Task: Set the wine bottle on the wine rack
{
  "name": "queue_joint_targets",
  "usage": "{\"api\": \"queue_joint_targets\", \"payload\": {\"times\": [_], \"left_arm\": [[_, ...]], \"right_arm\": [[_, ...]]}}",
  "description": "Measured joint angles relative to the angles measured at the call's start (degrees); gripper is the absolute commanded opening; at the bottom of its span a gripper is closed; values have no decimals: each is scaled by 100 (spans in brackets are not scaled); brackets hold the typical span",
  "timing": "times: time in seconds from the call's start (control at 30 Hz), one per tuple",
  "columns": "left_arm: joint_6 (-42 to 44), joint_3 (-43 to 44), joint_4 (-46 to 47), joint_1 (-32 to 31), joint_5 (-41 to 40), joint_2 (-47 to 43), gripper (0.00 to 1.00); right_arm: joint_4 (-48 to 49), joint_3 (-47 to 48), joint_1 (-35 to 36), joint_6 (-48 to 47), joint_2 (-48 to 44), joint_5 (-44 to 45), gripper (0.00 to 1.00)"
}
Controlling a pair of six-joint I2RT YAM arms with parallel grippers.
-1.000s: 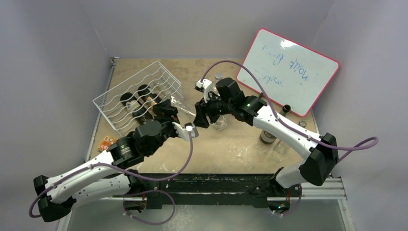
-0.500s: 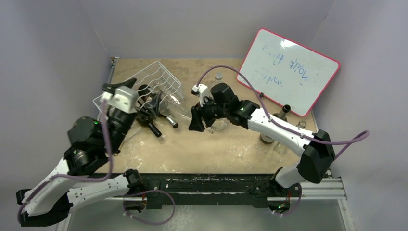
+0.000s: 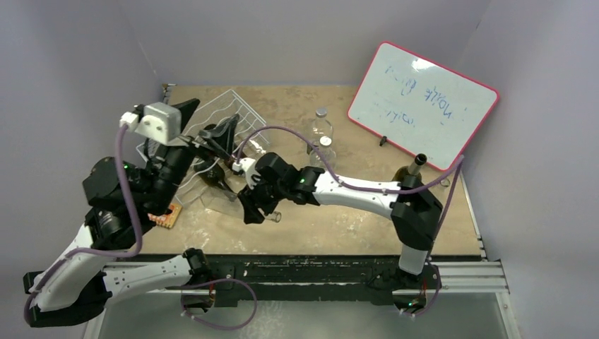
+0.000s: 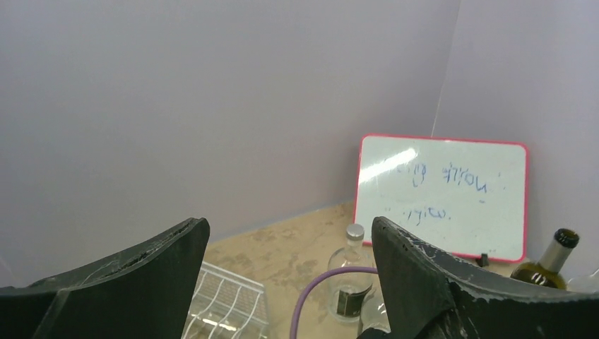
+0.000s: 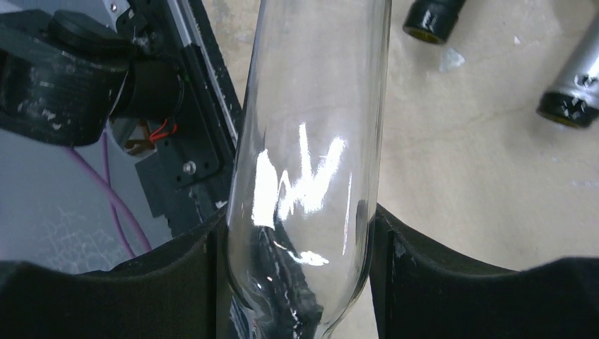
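My right gripper [image 3: 258, 205] is shut on a clear glass wine bottle [image 3: 274, 217], holding it low over the table just in front of the wine rack. In the right wrist view the bottle [image 5: 311, 141] fills the space between the fingers of that gripper [image 5: 297, 226]. The white wire wine rack [image 3: 244, 113] sits at the back left, partly hidden by my left arm. Its corner shows in the left wrist view [image 4: 226, 307]. My left gripper [image 3: 215, 138] is raised above the rack, and it is open and empty in its own view [image 4: 289, 222].
Dark bottles lie in the rack [image 3: 214, 181]; two of their necks [image 5: 431, 18] point toward my right gripper. Two clear bottles [image 3: 321, 123] stand mid-back. A whiteboard [image 3: 424, 102] leans at the back right with a green bottle [image 3: 413, 168] beside it. An orange card [image 3: 166, 215] lies at the left.
My right arm has swung left and nearer with the clear bottle. My left arm has pulled back from the centre and risen above the rack, its gripper open.
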Motion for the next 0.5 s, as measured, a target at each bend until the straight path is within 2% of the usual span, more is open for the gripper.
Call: {"api": "queue_joint_targets", "payload": {"times": [0.5], "left_arm": [[2, 79, -323, -4, -634, 420, 86]], "right_arm": [[533, 1434, 378, 358, 1659, 686, 0]]}}
